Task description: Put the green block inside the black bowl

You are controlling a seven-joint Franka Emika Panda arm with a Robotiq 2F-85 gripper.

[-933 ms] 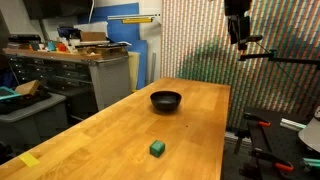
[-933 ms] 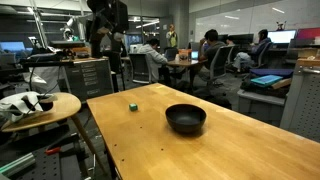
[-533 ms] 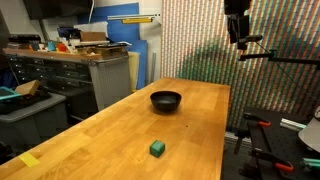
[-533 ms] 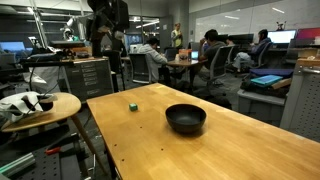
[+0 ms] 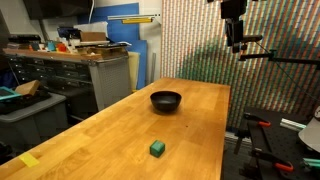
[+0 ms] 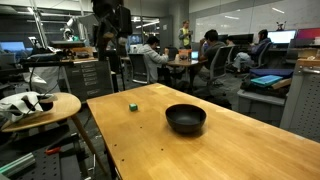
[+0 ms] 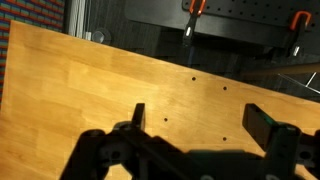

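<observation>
Green block (image 5: 157,148) on wooden tbl (image 5: 110,130), apart from black bowl (image 5: 166,100); end effector (image 7: 195,113) wide, empty.

Matte black pincer (image 7: 197,116), two squared fingers (image 7: 259,121), bulky rounded linkages behind; dark wrist housing (image 5: 236,28)

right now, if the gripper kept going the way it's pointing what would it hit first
Probably bare tabletop. In the wrist view the open gripper frames only wood; the green block and black bowl are not in its line. Depth is unclear.
</observation>
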